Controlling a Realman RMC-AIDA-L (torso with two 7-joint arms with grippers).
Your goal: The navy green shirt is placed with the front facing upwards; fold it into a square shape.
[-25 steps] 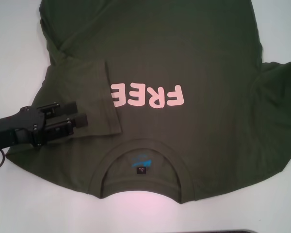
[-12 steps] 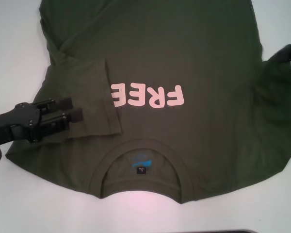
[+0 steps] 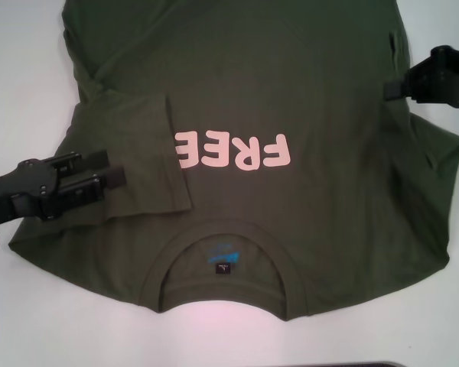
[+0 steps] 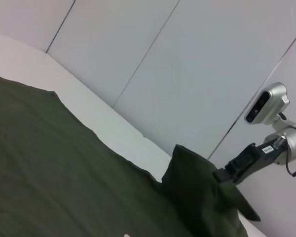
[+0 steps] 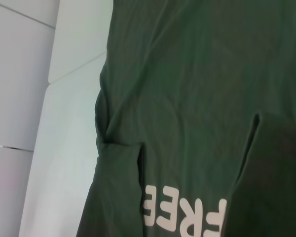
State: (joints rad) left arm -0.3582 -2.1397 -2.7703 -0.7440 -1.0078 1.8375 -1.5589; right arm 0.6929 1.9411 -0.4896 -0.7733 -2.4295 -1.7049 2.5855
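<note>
Left pincer (image 3: 111, 170) hovers low over the folded-in left sleeve, fingers slightly apart, holding nothing. Right pincer (image 3: 390, 89) has the right sleeve pinched and lifted. The navy green shirt (image 3: 291, 92) lies face-up on the white bench (image 3: 23, 76).

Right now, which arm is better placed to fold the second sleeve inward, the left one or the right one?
The right. The right gripper is shut on the unfolded sleeve of the navy green shirt, lifted above the table. The left gripper is open over the already folded sleeve on the opposite side.
</note>
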